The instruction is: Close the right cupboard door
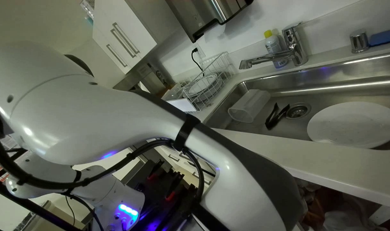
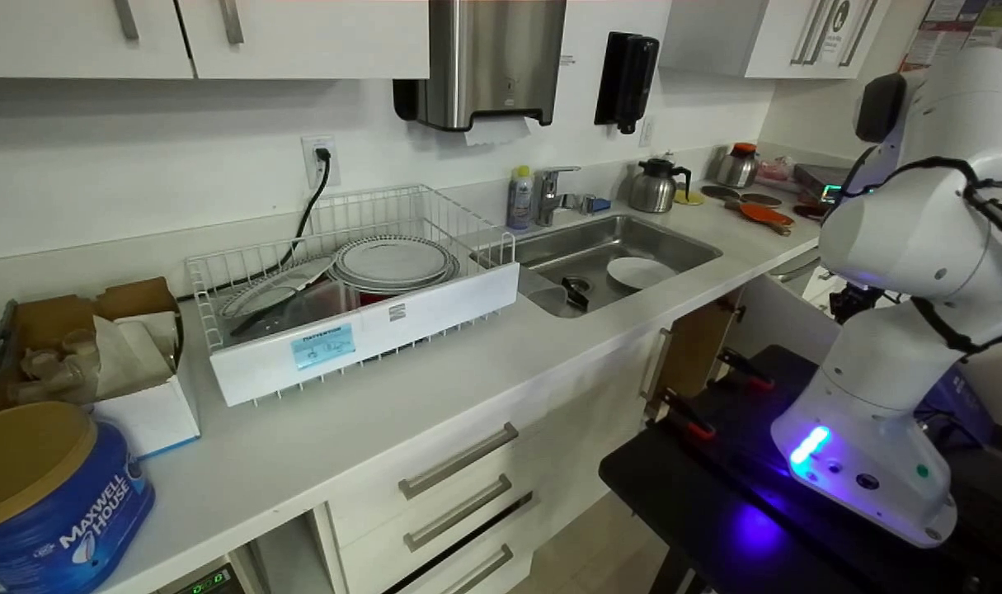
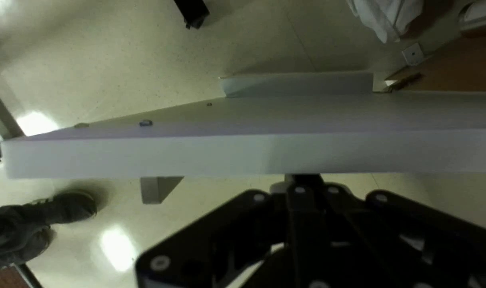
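The right cupboard door (image 3: 243, 154) stands open under the sink counter. The wrist view looks down on its white top edge, which runs across the picture, with the hinge (image 3: 405, 81) at the right. Its grey handle (image 3: 153, 190) shows below the edge, on the same side as my gripper. My gripper (image 3: 305, 179) has its fingers together on this outer side. Its tips are hidden under the door's edge, so contact cannot be told. In an exterior view the door's inner face (image 2: 777, 330) and my dark gripper (image 2: 853, 302) show, partly behind the arm.
The white counter (image 2: 435, 412) with the sink (image 2: 703, 247) lies above the cupboard. A black robot table (image 2: 665, 487) with red-tipped clamps stands in front. A person's feet (image 3: 73, 206) are on the floor in the wrist view. White cloth (image 3: 387, 16) lies near the cupboard.
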`<state>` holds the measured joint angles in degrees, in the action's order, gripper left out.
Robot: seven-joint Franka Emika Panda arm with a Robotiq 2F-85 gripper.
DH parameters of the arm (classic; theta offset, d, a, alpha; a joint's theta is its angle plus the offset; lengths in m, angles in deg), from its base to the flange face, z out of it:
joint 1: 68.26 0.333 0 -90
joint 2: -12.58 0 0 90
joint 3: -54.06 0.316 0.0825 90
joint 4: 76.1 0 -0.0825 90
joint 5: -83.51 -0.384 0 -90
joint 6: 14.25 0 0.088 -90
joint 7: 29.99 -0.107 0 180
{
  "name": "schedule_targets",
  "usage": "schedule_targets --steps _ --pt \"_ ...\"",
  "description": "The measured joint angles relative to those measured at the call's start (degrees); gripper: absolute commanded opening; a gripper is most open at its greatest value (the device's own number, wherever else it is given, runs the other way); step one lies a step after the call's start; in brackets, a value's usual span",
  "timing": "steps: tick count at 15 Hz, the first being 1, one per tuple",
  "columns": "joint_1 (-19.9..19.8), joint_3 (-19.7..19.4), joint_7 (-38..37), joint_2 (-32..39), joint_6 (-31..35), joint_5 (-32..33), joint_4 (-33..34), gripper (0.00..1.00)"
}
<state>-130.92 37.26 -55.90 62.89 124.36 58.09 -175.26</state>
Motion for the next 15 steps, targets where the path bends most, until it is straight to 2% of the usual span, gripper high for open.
schedule_targets --steps 8,15 --pt "-6.6 6.3 2.6 1.4 -16.2 -8.1 2.8 0.0" --pt "-7.2 11.9 11.8 2.3 -21.4 -21.8 -0.3 0.0"
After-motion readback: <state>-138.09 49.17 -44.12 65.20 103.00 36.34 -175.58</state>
